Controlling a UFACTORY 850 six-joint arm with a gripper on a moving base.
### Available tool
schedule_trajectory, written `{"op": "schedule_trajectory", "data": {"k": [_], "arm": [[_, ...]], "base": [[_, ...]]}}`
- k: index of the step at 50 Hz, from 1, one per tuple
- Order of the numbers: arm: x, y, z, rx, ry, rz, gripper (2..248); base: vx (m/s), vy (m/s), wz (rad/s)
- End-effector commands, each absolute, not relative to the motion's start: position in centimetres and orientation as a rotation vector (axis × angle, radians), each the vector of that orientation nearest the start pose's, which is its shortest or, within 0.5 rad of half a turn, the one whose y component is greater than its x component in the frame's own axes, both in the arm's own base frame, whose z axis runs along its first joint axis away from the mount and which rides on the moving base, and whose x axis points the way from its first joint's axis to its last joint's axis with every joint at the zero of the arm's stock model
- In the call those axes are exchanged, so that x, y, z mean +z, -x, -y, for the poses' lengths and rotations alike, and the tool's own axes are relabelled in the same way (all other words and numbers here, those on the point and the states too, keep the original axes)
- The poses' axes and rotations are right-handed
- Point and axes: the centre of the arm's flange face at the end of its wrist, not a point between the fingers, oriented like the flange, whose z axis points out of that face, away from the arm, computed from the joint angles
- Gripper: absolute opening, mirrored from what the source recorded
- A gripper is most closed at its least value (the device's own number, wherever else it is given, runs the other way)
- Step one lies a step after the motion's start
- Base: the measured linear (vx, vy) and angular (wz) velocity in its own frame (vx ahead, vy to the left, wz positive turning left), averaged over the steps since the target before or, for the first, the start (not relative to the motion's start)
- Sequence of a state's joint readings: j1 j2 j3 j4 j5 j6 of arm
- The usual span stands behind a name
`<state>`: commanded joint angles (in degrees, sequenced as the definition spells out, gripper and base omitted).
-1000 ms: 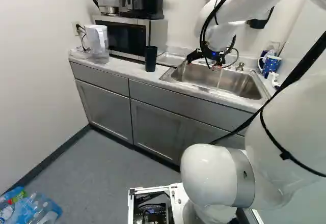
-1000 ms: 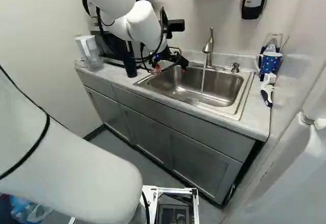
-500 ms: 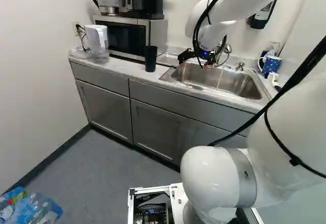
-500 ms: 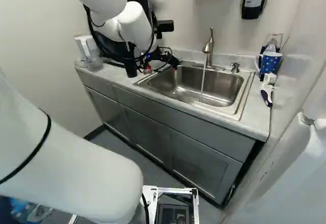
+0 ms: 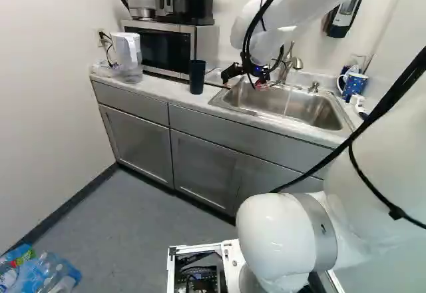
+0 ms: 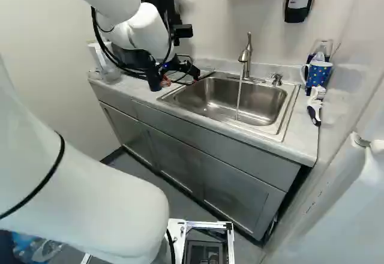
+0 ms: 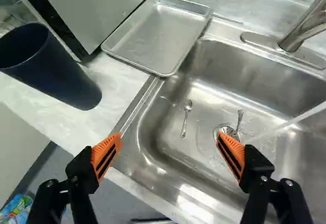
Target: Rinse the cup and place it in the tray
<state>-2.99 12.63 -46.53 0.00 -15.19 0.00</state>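
Note:
My gripper hangs over the sink's near-microwave end in the left base view. In the wrist view the gripper stands wide open, its orange pads far apart with nothing between them, above the sink edge. The dark cup stands upright on the counter, beyond and to one side of the left finger, untouched. The metal tray lies ahead of the fingers, beside the microwave, with nothing on it. Water runs from the faucet into the sink.
Two spoons lie in the sink near the drain. The microwave and a water pitcher stand along the counter. A blue dotted mug and a brush are at the sink's other side.
The arm has swung across the sink toward the cup and tray, with the gripper staying open. Cup and base have kept their places.

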Motion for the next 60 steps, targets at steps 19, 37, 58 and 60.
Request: {"op": "schedule_trajectory", "data": {"k": [19, 37, 58, 60], "arm": [[59.1, -42.7, -0.8, -1.17, 2.908, 0.028, 247], [59.1, -43.7, -3.6, -1.156, 2.885, 0.12, 247], [59.2, -45.3, -7.0, -1.139, 2.858, 0.221, 247], [59.3, -45.5, -7.4, -1.137, 2.855, 0.23, 247]], "base": [[0.0, 0.0, 0.0], [0.0, 0.0, 0.0], [0.0, 0.0, 0.0], [0.0, 0.0, 0.0]]}}
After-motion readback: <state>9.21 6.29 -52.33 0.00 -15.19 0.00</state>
